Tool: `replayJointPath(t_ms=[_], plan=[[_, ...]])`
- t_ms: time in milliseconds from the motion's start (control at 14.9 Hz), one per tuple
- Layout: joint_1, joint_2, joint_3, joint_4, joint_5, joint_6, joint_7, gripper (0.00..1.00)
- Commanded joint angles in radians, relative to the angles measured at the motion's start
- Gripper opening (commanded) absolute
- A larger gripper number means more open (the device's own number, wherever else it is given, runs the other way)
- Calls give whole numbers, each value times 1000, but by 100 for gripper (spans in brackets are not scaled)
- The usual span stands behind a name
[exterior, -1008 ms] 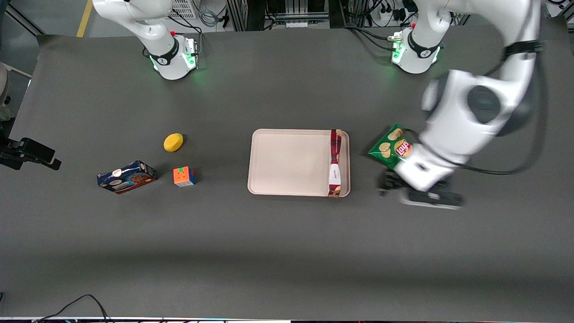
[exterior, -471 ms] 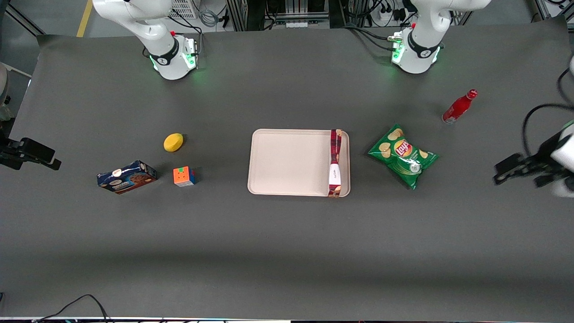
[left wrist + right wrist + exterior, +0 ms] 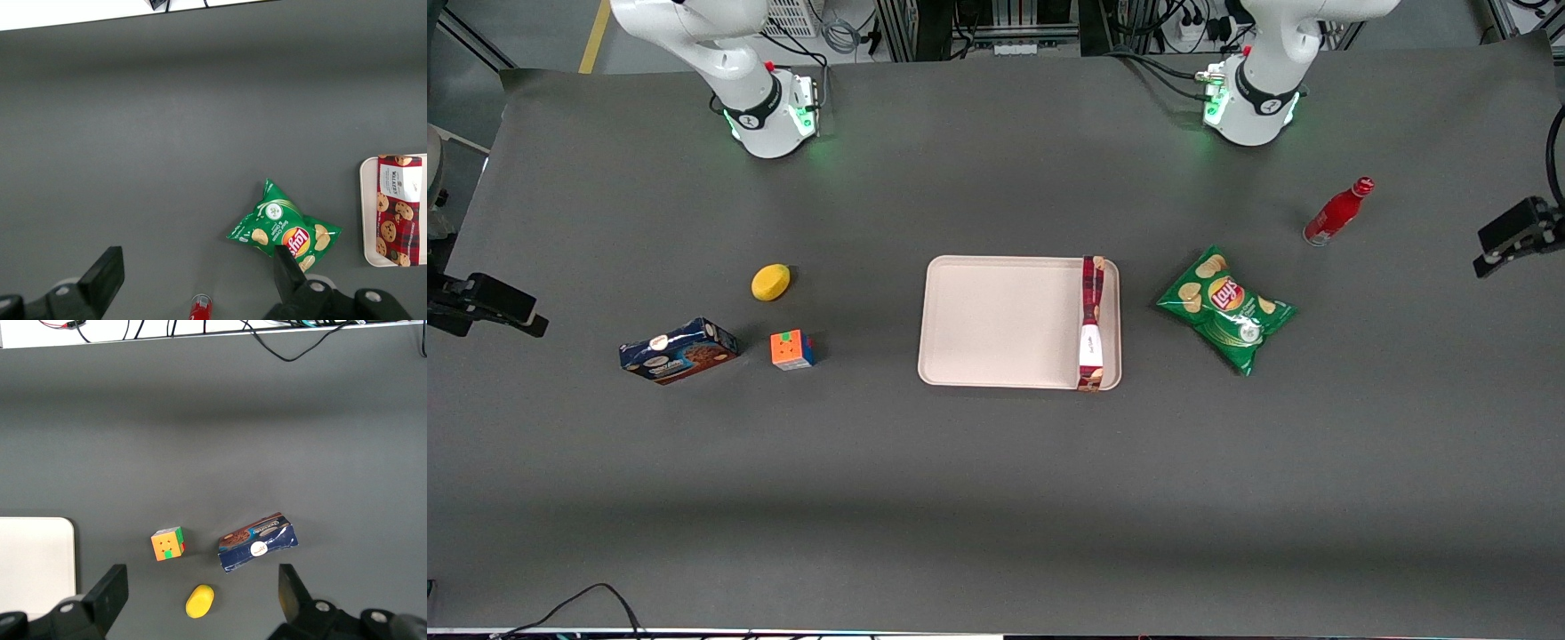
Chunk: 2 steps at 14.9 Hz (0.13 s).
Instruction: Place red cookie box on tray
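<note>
we see the red cookie box lying on the tray along its rim nearest the Lay's chip bag | gripper raised at the worktop's working-arm end, fingers spread wide, holding nothing

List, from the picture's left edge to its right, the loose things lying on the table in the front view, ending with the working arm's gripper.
Blue cookie box → lemon → puzzle cube → tray → red cookie box → chips bag → red bottle → gripper, open, high at the working arm's end.
</note>
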Motion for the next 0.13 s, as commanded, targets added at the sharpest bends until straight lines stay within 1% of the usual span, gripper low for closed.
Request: replayJointPath(t_ms=[0,67], plan=[[6,-50,-9,-60,15,-5,20,100],[6,-50,-9,-61,15,-5,20,100]])
